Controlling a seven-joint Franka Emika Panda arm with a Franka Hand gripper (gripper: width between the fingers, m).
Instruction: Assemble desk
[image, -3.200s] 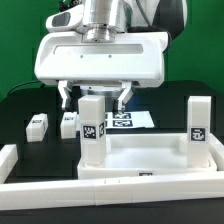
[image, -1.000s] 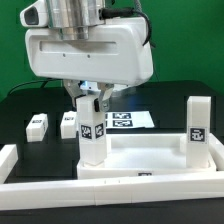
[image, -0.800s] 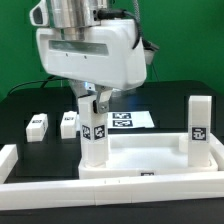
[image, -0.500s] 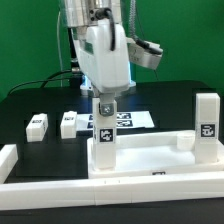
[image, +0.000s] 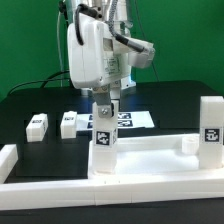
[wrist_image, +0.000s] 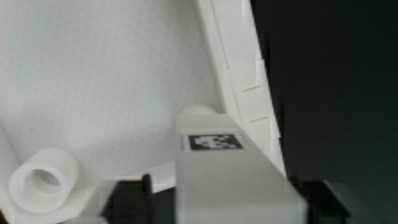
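The desk's white tabletop (image: 150, 156) lies rim-up on the black table. One square leg (image: 104, 138) with a tag stands upright in its near corner towards the exterior view's left. A second leg (image: 212, 124) stands in the corner at the exterior view's right. My gripper (image: 104, 106) hangs straight down over the first leg, a finger on each side of its top. The wrist view shows that leg (wrist_image: 222, 172) between the two dark fingers (wrist_image: 128, 203), with the tabletop floor (wrist_image: 107, 90) behind my gripper (wrist_image: 222, 206). Whether the pads still press the leg I cannot tell.
Two loose tagged legs (image: 38, 125) (image: 68, 122) lie at the exterior view's left. The marker board (image: 128, 120) lies behind the gripper. A long white border bar (image: 90, 195) runs along the front. A round socket post (wrist_image: 43, 180) rises from the tabletop floor.
The hand has turned about its vertical axis over the leg. The tabletop with both upright legs has shifted toward the exterior view's right.
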